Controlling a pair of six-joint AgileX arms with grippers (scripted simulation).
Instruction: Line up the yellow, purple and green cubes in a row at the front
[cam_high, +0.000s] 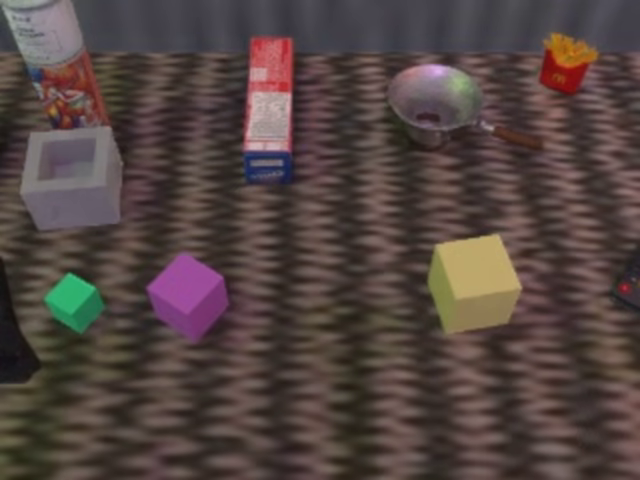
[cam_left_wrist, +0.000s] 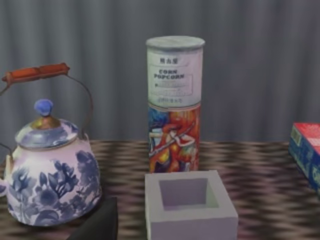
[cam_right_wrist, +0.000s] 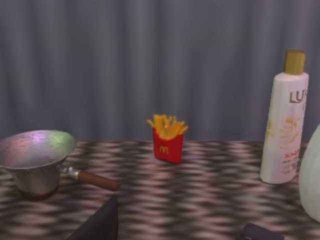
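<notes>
Cubes lie apart on the table (cam_high: 330, 400), none yet in a row: green cube (cam_high: 74, 302) and purple cube (cam_high: 187, 295) side by side at the left, yellow cube (cam_high: 474, 282) well apart at the right. All look rigid, matte and light; flat opposite faces should take a grip, though each sits turned. Left arm (cam_high: 12, 335) shows only as a dark shape at the left edge, right arm (cam_high: 628, 284) is out of the top view; whether either pincer is open I cannot tell. Farther back stand a hollow grey box (cam_high: 72, 178), toothpaste carton (cam_high: 270, 108), popcorn canister (cam_left_wrist: 174, 102), saucepan (cam_high: 437, 104) and fries (cam_high: 566, 62), clear of the front.
</notes>
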